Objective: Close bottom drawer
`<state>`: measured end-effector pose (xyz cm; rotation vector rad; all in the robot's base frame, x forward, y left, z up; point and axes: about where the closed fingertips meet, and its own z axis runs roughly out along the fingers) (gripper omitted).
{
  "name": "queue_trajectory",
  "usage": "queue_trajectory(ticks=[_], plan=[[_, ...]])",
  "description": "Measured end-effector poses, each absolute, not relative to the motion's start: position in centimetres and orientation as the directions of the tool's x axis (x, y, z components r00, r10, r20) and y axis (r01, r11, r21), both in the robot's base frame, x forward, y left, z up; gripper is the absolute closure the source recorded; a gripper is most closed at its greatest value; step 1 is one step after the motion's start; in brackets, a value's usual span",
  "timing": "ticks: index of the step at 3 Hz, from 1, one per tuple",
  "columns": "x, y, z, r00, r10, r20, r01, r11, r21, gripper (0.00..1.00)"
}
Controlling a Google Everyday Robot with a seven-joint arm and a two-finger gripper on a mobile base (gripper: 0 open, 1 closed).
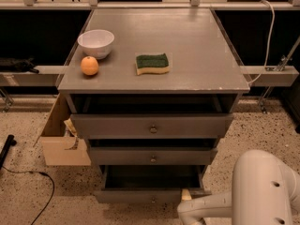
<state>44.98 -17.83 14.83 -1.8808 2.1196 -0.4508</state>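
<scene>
The bottom drawer [140, 195] of the grey cabinet stands pulled out, its slim front panel low in the view with a small round knob [153, 200]. Its dark box is open above the panel. My gripper [186, 195] is at the drawer's front right corner, at the end of the white arm [211, 205] that comes in from the bottom right. Only a pale tip of it shows against the drawer front. The middle drawer [152, 156] and the top drawer [152, 125] are also pulled out a little.
On the cabinet top [197, 46] sit a white bowl [96, 43], an orange [89, 65] and a green and yellow sponge [152, 63]. An open cardboard box [61, 139] stands on the speckled floor at the cabinet's left. A black cable [28, 182] lies on the floor.
</scene>
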Motion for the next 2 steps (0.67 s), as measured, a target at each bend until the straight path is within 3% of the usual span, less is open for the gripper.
queue_trajectory(ticks=[1, 2], plan=[[44.98, -17.83, 14.83, -0.12, -0.993, 0.004, -0.908, 0.108, -0.404, 0.42], [44.97, -17.83, 14.83, -0.12, -0.993, 0.004, -0.908, 0.108, -0.404, 0.42]])
